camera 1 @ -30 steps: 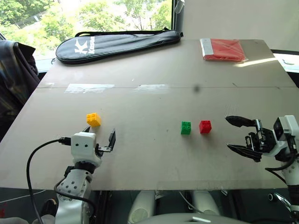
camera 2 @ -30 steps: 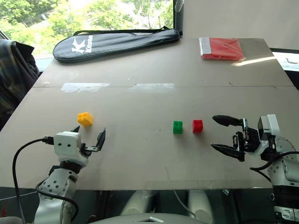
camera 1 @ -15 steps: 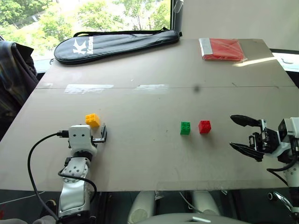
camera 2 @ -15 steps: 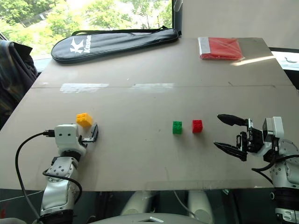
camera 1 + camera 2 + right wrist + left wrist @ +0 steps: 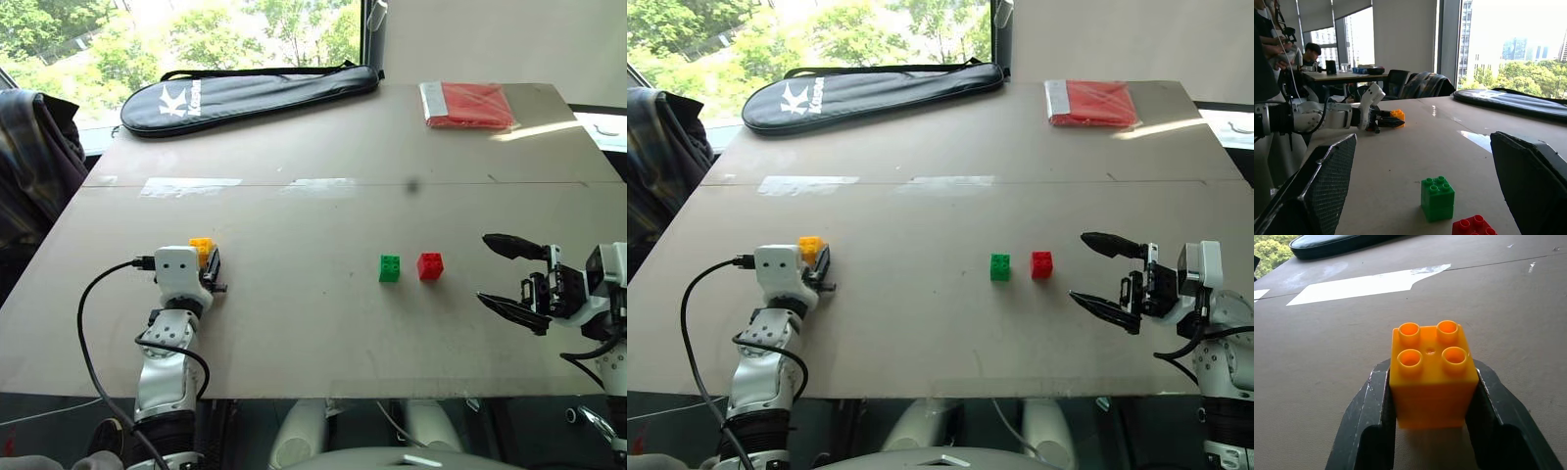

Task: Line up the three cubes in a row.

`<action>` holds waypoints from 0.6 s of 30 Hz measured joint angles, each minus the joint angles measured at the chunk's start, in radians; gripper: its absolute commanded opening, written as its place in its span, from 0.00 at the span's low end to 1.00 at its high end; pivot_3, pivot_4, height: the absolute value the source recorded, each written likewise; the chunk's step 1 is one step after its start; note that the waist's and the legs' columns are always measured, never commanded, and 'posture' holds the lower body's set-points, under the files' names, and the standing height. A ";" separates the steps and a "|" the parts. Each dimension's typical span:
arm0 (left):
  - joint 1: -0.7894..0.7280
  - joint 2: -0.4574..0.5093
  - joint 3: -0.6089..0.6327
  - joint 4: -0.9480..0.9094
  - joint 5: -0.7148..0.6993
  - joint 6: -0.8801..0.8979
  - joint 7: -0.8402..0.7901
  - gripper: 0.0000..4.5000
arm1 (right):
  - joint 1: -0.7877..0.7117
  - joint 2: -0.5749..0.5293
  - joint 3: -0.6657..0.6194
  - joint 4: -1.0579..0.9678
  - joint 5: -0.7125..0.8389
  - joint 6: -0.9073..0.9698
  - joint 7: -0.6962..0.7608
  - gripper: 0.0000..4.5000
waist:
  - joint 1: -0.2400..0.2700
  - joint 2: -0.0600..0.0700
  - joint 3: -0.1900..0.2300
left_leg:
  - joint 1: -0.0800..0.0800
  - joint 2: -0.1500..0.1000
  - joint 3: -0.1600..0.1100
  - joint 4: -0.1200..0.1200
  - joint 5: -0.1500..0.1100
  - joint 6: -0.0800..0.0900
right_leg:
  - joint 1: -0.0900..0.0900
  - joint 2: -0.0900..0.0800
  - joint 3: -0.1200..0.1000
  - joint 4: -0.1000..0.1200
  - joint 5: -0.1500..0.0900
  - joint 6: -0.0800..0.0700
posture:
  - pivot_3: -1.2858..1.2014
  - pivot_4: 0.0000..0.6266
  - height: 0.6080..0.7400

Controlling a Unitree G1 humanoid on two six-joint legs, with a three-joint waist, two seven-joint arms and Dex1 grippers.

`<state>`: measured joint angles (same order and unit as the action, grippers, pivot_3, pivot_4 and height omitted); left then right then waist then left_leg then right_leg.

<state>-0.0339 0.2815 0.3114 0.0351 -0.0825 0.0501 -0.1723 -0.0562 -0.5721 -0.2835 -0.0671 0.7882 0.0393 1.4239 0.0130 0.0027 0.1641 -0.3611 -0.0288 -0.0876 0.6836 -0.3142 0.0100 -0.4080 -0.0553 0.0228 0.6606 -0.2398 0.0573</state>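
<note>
The left gripper (image 5: 1385, 121) pinches the yellow cube (image 5: 1397, 115) at the far left; green cube (image 5: 1437, 198) and red cube (image 5: 1474, 228) sit near.

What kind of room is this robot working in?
Probably an office or lab: the right wrist view shows people at a cluttered desk, office chairs and tall windows facing city buildings and trees.

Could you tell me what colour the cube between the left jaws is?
Yellow cube; left wrist view.
</note>
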 measured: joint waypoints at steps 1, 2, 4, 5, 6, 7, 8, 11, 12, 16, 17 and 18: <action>0.000 0.000 0.000 0.000 -0.002 0.000 0.000 0.29 | 0.000 0.000 0.000 0.000 0.000 0.001 -0.002 1.00 | 0.000 0.000 0.000 | 0.000 0.000 0.000 0.000 0.000 0.000 | 0.000 0.000 0.000 0.000 0.000 0.000 | 0.52 0.24 1.00; 0.000 0.000 0.000 0.001 -0.004 0.000 0.000 0.29 | 0.000 0.000 0.000 0.000 0.000 0.001 -0.003 1.00 | 0.000 0.000 0.000 | 0.000 0.000 0.000 0.000 0.000 0.000 | 0.000 0.000 0.000 0.000 0.000 0.000 | 0.52 0.24 1.00; -0.001 0.020 -0.017 0.004 -0.077 -0.005 -0.121 0.29 | 0.000 -0.001 0.000 0.000 0.000 0.003 -0.008 1.00 | 0.001 0.000 0.000 | -0.001 0.000 0.000 0.000 0.000 0.000 | 0.000 0.000 -0.001 0.000 0.000 0.000 | 0.52 0.24 1.00; -0.003 0.039 -0.049 0.004 -0.108 -0.011 -0.204 0.29 | 0.000 -0.001 0.000 -0.001 0.000 0.003 -0.011 1.00 | 0.003 0.000 0.000 | -0.001 -0.001 -0.001 0.000 0.000 0.000 | 0.000 0.000 -0.001 0.000 0.000 0.000 | 0.52 0.24 1.00; -0.004 0.049 -0.072 0.004 -0.128 -0.016 -0.263 0.29 | 0.000 -0.001 0.000 -0.001 0.000 0.004 -0.012 1.00 | 0.003 0.000 0.000 | -0.001 -0.001 -0.001 0.000 0.000 -0.001 | 0.000 0.000 -0.001 -0.001 0.000 0.000 | 0.52 0.24 1.00; -0.010 0.063 -0.098 0.006 -0.151 -0.018 -0.328 0.29 | 0.000 -0.001 0.000 -0.002 0.000 0.005 -0.012 1.00 | 0.003 -0.001 0.000 | -0.002 -0.001 0.000 0.000 0.001 -0.001 | 0.000 0.000 -0.001 -0.001 0.000 0.000 | 0.52 0.24 1.00; -0.034 0.094 -0.138 0.020 -0.185 -0.019 -0.444 0.29 | 0.000 -0.001 0.000 -0.001 0.000 0.007 -0.012 1.00 | 0.002 -0.001 0.001 | -0.002 -0.001 -0.001 0.000 0.001 -0.001 | 0.000 0.000 -0.001 -0.001 0.000 0.000 | 0.52 0.24 1.00; -0.115 0.180 -0.239 0.054 -0.258 -0.035 -0.752 0.29 | -0.001 -0.003 0.001 0.000 -0.001 0.012 -0.011 1.00 | -0.002 -0.001 0.001 | -0.002 -0.001 0.000 0.000 0.001 -0.002 | 0.000 0.001 -0.001 -0.001 0.000 0.000 | 0.52 0.24 1.00; -0.139 0.198 -0.265 0.063 -0.269 -0.037 -0.825 0.29 | -0.004 -0.003 0.002 0.000 -0.003 0.013 -0.011 1.00 | -0.003 -0.001 0.001 | -0.002 -0.001 0.000 0.000 0.001 -0.002 | 0.000 0.001 -0.001 -0.002 0.000 0.000 | 0.52 0.24 1.00; -0.321 0.224 -0.381 0.289 -0.222 -0.153 -1.063 0.29 | -0.010 0.000 0.004 0.002 -0.006 0.015 -0.013 1.00 | -0.005 -0.002 0.001 | -0.002 -0.003 0.001 0.000 0.000 0.000 | 0.000 0.003 -0.001 -0.002 0.000 0.000 | 0.52 0.24 1.00; -0.394 0.220 -0.413 0.384 -0.195 -0.212 -1.120 0.29 | -0.003 -0.001 -0.001 -0.001 -0.006 0.014 -0.013 1.00 | -0.006 -0.002 0.002 | -0.001 -0.002 0.000 0.000 0.000 0.000 | 0.000 0.003 -0.001 -0.002 0.000 0.000 | 0.52 0.24 1.00; -0.471 0.209 -0.434 0.481 -0.176 -0.262 -1.175 0.29 | 0.001 0.001 -0.001 -0.001 -0.007 0.014 -0.014 1.00 | -0.003 -0.003 0.002 | -0.002 -0.003 0.000 0.000 0.000 0.000 | 0.000 0.003 -0.002 -0.002 0.000 0.000 | 0.52 0.24 1.00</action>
<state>-0.5051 0.4903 -0.1222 0.5164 -0.2590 -0.2119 -1.3473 -0.0556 -0.5715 -0.2843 -0.0685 0.7812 0.0530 1.4098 0.0096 -0.0002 0.1660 -0.3633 -0.0319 -0.0874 0.6839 -0.3139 0.0098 -0.4083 -0.0524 0.0212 0.6589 -0.2398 0.0571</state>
